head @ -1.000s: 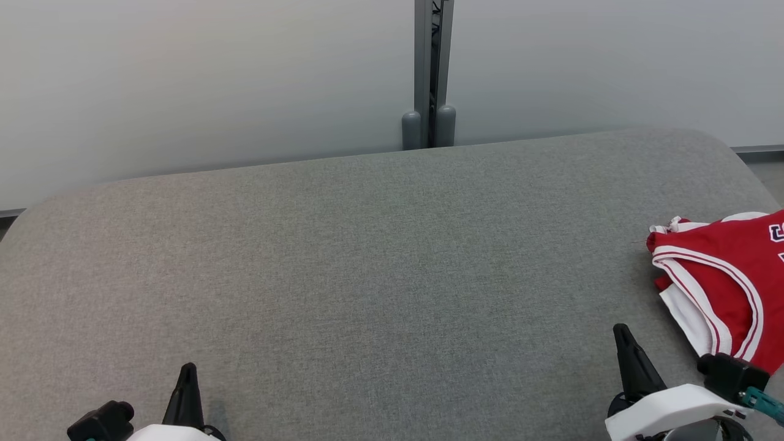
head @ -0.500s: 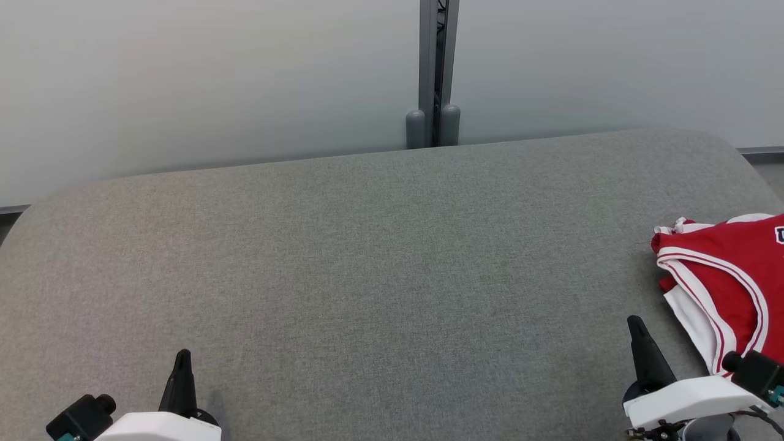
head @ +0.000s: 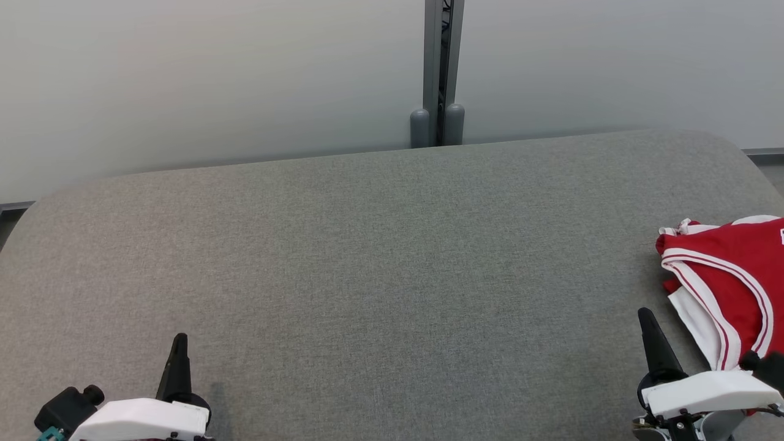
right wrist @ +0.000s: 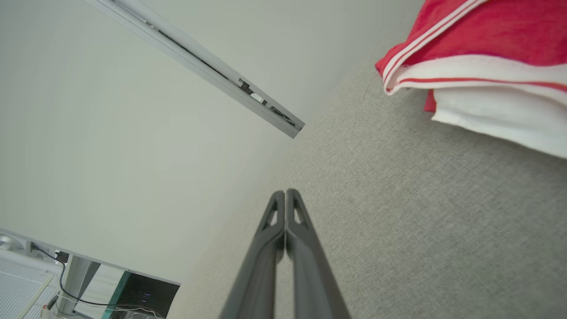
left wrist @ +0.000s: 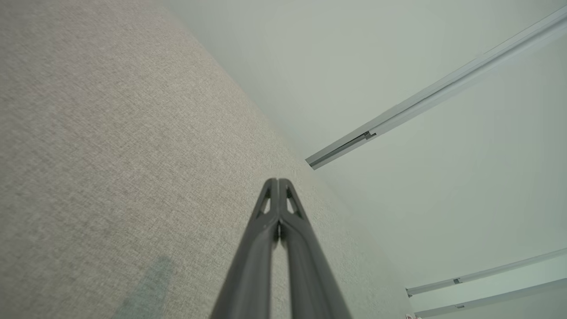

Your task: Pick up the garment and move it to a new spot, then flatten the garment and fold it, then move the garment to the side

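The garment (head: 729, 275) is a folded red jersey with white trim, lying at the right edge of the grey table (head: 380, 257); in the right wrist view the garment (right wrist: 478, 57) sits at the upper right. My right gripper (head: 644, 313) is shut and empty, just left of the jersey and apart from it; its fingertips (right wrist: 285, 193) press together. At the lower left my left gripper (head: 179, 338) is shut with nothing in it, far from the jersey, and its tips (left wrist: 277, 181) meet over bare cloth.
A pale wall with a grey vertical post (head: 440, 67) stands behind the table's far edge. The table's rounded corners show at far left and far right. A dark monitor and cables (right wrist: 141, 294) appear beyond the table in the right wrist view.
The whole head view has shifted slightly right, so the camera moved. Both grippers stay shut, and the garment lies where it was.
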Motion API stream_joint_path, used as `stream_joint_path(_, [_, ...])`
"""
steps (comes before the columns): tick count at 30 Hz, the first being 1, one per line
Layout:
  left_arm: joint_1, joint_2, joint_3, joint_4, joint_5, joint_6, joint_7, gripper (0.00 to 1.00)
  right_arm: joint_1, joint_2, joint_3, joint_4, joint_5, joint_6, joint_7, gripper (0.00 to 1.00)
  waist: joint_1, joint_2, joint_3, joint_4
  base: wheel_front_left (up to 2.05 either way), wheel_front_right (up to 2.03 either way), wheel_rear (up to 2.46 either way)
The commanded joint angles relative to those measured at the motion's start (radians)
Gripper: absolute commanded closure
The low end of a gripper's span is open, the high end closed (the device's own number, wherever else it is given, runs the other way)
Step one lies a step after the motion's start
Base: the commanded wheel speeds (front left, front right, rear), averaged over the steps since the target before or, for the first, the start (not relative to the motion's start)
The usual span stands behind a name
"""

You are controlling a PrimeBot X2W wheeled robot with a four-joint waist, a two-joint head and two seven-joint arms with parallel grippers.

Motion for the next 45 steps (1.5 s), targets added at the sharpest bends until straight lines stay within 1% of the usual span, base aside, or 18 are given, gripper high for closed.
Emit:
stream_joint_path(1, [-0.032, 0.007, 0.007, -0.015, -0.029, -0.007, 0.005, 1.0, -0.024, -0.009, -0.009, -0.017, 0.032, 0.0, 0.01, 1.0, 0.0, -0.0001, 0.0, 0.001, 0.0, 0.0, 0.0])
stream_joint_path(9, [-0.044, 0.008, 0.016, -0.025, -0.129, -0.023, 0.031, 1.0, -0.024, -0.01, -0.026, -0.031, 0.133, 0.0, 0.036, 1.0, 0.0, -0.0001, 0.002, 0.006, 0.0, 0.0, 0.0])
stream_joint_path(20, [-0.056, 0.009, 0.026, -0.037, -0.241, -0.038, 0.061, 1.0, -0.025, -0.01, -0.044, -0.047, 0.245, 0.0, 0.065, 1.0, 0.0, -0.0001, 0.003, 0.013, 0.0, 0.0, 0.0])
stream_joint_path(41, [-0.079, 0.01, 0.042, -0.055, -0.427, -0.065, 0.108, 1.0, -0.029, -0.012, -0.075, -0.072, 0.433, 0.0, 0.114, 1.0, 0.0, -0.0001, 0.007, 0.026, 0.0, 0.0, 0.0])
stream_joint_path(45, [-0.083, 0.01, 0.044, -0.058, -0.449, -0.067, 0.114, 1.0, -0.028, -0.012, -0.079, -0.076, 0.457, 0.0, 0.12, 1.0, 0.0, -0.0001, 0.007, 0.028, 0.0, 0.0, 0.0])
